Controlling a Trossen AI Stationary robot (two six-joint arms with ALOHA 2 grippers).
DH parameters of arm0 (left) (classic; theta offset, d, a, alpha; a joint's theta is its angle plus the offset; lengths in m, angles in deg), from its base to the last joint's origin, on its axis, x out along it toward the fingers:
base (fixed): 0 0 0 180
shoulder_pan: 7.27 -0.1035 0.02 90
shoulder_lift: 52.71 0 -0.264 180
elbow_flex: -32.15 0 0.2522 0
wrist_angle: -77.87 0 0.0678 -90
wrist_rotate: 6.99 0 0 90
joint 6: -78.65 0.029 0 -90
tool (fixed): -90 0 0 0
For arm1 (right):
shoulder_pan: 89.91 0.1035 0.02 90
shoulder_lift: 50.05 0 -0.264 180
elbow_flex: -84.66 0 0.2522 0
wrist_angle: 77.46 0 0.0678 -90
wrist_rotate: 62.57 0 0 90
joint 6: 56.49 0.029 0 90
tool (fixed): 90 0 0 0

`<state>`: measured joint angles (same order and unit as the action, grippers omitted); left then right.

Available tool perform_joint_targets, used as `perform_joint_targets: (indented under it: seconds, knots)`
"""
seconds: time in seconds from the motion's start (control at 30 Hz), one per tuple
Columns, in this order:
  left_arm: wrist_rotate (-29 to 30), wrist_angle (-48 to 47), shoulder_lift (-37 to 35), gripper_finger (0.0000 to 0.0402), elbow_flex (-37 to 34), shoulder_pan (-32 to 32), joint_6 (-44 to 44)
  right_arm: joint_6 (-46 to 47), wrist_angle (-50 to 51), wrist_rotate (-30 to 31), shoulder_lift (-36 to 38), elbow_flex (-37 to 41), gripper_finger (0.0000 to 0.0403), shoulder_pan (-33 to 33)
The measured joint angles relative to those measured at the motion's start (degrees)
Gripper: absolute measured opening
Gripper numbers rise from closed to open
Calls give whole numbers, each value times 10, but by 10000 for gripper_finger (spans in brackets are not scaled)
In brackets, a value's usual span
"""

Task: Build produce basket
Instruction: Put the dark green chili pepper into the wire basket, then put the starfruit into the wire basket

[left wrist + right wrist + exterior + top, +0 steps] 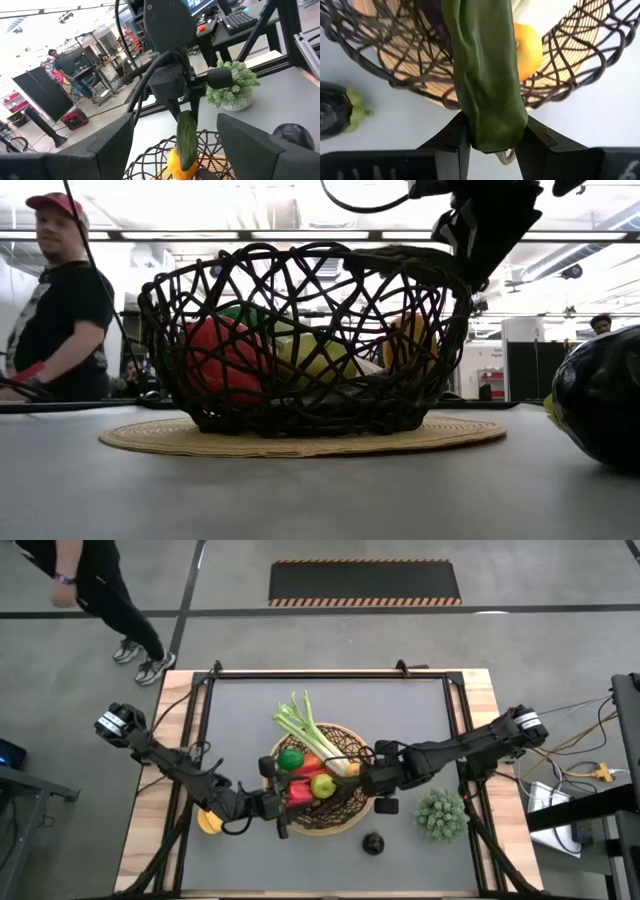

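Note:
The wicker basket (345, 810) sits on a round mat in the middle of the table. It holds a leek (303, 723), a lime (290, 760), a red pepper (299, 791), a carrot (312, 762) and a lemon (323, 785). My right gripper (372, 780) is over the basket's right rim, shut on a green chili (186, 140). My left gripper (272, 802) stands open and level at the basket's left near rim, with nothing between its fingers. A dark eggplant (373, 843) lies on the table near the basket, and a yellow lemon (208, 822) lies under my left arm. My right gripper pinches the chili's blunt stem end (492, 135) between its two fingers (454, 142). It comes from above, slanting steeply down. The chili hangs below the fingers along their line, clear of the table, its tip above a yellow fruit (176, 162) inside the basket.
A small potted plant (441, 815) stands on the table right of the basket. A person (100, 590) walks beyond the table's far left corner. The mat (300, 438) rings the basket's foot.

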<state>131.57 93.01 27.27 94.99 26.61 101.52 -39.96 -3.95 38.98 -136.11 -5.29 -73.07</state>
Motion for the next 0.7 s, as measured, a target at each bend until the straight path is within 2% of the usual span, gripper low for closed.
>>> perform_joint_targets:
  seconds: [0.17, 0.47, 0.7]
  knots:
    - [0, 0, 0, 266, 0, 4, 0, -7, 13, 2, -14, -18, 113, 0]
    - [0, -8, 0, 266, 0, 4, 2, -26, 13, 4, -3, -22, 178, 0]
    - [0, -10, 0, 266, 0, 4, 0, -31, 14, 5, 1, -22, 199, 0]
